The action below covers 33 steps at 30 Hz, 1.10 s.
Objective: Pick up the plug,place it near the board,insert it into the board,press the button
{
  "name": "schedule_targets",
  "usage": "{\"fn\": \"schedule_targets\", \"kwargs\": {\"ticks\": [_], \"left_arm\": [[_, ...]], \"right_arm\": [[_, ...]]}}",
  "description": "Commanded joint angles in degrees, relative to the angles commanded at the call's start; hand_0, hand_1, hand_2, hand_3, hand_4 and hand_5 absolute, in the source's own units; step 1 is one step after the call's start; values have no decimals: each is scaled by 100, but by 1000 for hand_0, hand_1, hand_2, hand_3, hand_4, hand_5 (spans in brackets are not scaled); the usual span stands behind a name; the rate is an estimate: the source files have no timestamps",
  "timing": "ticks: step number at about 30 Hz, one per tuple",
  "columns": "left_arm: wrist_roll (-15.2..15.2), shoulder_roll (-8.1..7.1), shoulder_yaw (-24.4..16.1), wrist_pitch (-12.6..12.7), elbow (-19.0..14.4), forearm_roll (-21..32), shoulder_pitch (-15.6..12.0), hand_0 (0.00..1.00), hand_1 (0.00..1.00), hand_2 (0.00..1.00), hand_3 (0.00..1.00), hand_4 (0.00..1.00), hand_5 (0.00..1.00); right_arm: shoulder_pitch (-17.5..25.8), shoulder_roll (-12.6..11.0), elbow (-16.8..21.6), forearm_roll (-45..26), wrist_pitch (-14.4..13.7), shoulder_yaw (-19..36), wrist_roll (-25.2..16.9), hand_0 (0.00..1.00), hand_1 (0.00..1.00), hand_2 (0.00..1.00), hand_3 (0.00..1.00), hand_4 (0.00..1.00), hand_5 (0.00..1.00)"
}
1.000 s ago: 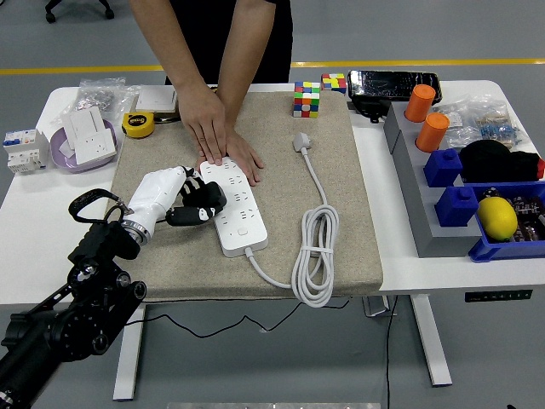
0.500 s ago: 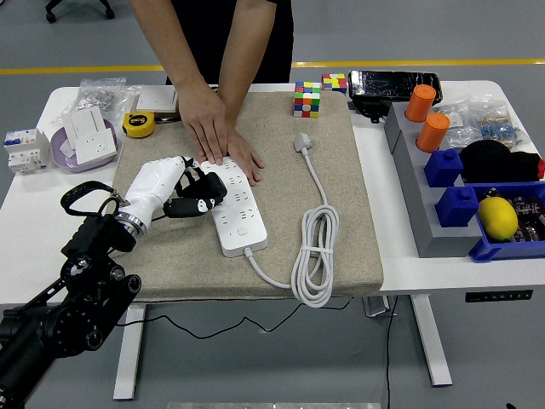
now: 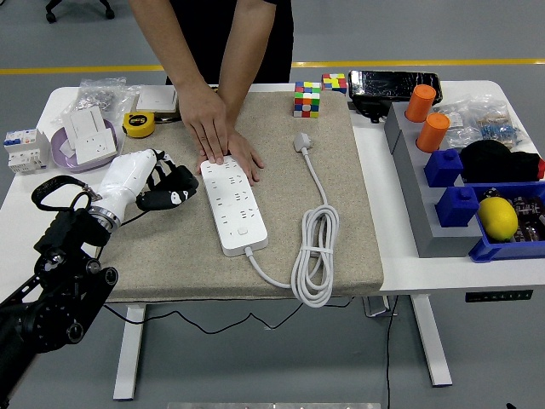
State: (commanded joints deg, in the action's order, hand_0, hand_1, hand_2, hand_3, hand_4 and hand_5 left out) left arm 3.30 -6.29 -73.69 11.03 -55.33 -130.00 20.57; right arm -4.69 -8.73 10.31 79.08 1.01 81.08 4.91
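A white power strip [image 3: 231, 203] lies lengthwise on the beige mat [image 3: 341, 239]. Its white plug [image 3: 302, 141] rests on the mat to the right of the strip's far end, and the cable [image 3: 314, 247] runs from it in a coil back to the strip's near end. My left hand [image 3: 170, 187], white shell with black fingers, hovers just left of the strip, fingers loosely curled and holding nothing. A person at the far side presses both hands [image 3: 220, 136] flat on the strip's far end. My right arm is out of view.
Two colour cubes [image 3: 307, 98] stand at the mat's far edge. A yellow tape measure [image 3: 138, 125], a purple bowl with white sockets [image 3: 83, 141] and a breaker [image 3: 24, 148] sit far left. Orange cups [image 3: 432, 131], blue bins [image 3: 502, 223] and a lemon [image 3: 497, 216] fill the right.
My left hand has drawn back to the left, off the power strip's side, and now hangs beside it. The person's hands, strip and plug have stayed put.
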Motion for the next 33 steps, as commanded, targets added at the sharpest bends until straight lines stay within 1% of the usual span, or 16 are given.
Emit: {"fn": "schedule_targets", "kwargs": {"ticks": [2,3,8,9,10,12,14,15,20,21,24,29,33], "left_arm": [[10,-3,-6,2,54,0,-49,360,310,301,326,426,170],[5,-2,2,-4,56,0,-71,362,309,304,330,445,194],[9,26,48,-24,21,0,-103,362,309,304,330,445,194],[15,27,59,-43,20,0,-103,403,434,433,471,809,376],[28,27,71,-91,20,57,-109,403,434,433,471,809,376],[65,32,73,-302,42,258,-125,403,434,433,471,809,376],[98,33,75,-441,66,419,-136,403,434,433,471,809,376],[112,37,70,-480,74,469,-140,982,968,912,896,998,769],[189,45,6,-522,50,697,-148,982,968,912,896,998,769],[227,42,-18,-508,19,796,-154,998,998,998,998,998,998],[296,48,-91,-489,-57,946,-169,998,998,998,998,998,998],[384,77,-335,-553,-328,1298,-231,998,998,998,998,998,998],[463,171,-675,-475,-584,1910,-351,998,998,998,998,998,998]], "right_arm": [[6,-4,0,-4,-3,-1,-2,827,751,748,787,998,933],[8,-7,0,0,-2,-1,1,825,751,749,787,998,933],[10,-12,0,-17,-13,-9,-2,825,751,749,787,998,933],[9,-11,0,-15,-13,-4,-3,825,751,748,787,998,933],[7,-9,0,-18,-13,-7,-3,825,751,748,787,998,933],[6,-9,0,-20,-10,-14,-7,825,751,748,787,998,933],[9,-9,0,-15,-10,-9,-4,825,751,748,787,998,933],[11,-9,0,-16,-9,-11,-4,826,751,748,787,998,933],[25,-10,0,5,-5,4,8,826,751,748,787,998,933],[25,-10,0,-1,-5,-1,5,826,751,748,787,998,934],[24,-9,0,3,-4,3,7,826,751,748,787,998,934],[17,-4,0,-1,-5,11,7,826,751,748,787,998,933],[4,-2,0,-13,-8,12,0,826,751,748,787,998,933]]}}
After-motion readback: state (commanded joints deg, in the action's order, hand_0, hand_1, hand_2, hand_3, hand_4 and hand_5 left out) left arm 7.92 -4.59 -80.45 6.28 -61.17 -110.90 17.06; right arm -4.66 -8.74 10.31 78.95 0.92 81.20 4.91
